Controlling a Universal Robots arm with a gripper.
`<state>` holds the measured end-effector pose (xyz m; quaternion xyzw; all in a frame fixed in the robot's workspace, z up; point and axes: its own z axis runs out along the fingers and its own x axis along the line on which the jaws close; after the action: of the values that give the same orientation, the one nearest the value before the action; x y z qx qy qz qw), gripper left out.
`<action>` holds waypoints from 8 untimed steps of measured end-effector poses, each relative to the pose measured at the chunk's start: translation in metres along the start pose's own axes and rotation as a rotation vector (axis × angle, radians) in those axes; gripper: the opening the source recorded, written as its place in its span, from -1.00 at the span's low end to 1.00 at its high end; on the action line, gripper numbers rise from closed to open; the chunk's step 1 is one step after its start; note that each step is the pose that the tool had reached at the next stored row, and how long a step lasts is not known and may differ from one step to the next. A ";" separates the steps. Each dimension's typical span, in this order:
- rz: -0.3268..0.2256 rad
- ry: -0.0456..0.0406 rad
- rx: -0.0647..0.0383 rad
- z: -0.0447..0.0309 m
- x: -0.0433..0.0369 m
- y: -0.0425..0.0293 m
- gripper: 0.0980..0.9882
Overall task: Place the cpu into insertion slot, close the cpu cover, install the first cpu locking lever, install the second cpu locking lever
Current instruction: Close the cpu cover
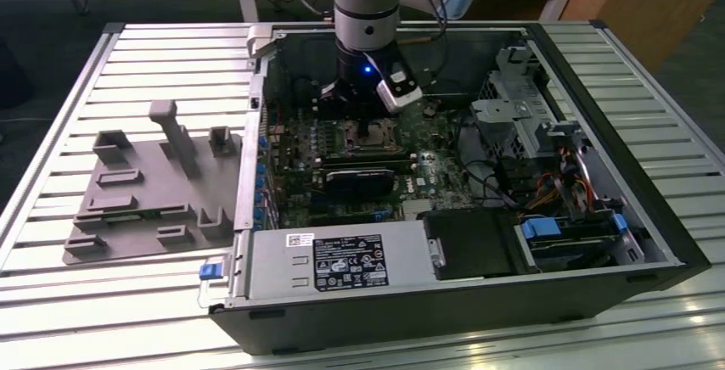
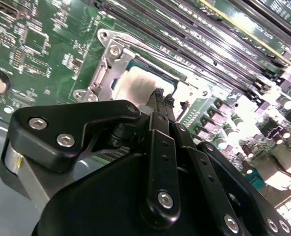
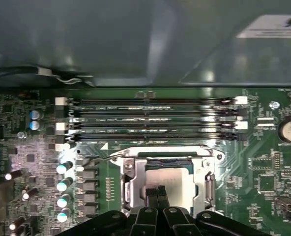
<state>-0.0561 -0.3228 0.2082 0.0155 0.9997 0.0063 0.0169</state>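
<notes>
The cpu [image 3: 177, 179] lies in the insertion slot [image 1: 368, 137] on the green motherboard, its silvery top bright in the second wrist view [image 2: 135, 83]. The cpu cover [image 3: 130, 184] lies flat around it, with its window framing the chip; its frame also shows in the second wrist view [image 2: 108, 64]. A thin wire locking lever [image 3: 103, 157] runs along one side of the socket; I cannot tell whether it is latched. My gripper [image 3: 158, 191] is shut with nothing between its fingers. The black fingertips [image 2: 159, 98] hover just over the chip's edge. In the exterior view the gripper [image 1: 353, 103] reaches down into the open computer case.
Long black memory slots [image 3: 155, 120] lie close beside the socket, with capacitors [image 3: 64, 184] on another side. A black card [image 1: 360, 179] sits near the socket, and a power supply [image 1: 340, 264] and drive cage [image 1: 532, 115] crowd the case. A grey fixture [image 1: 148, 192] stands at the exterior view's left.
</notes>
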 end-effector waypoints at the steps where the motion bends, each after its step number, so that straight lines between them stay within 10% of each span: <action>1: -0.002 0.0000 0.000 0.0002 0.0016 0.0000 -0.98; 8: -0.006 0.0001 -0.001 0.0031 0.0101 -0.0004 -0.98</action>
<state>-0.0661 -0.3229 0.2048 0.0124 0.9998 0.0065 0.0169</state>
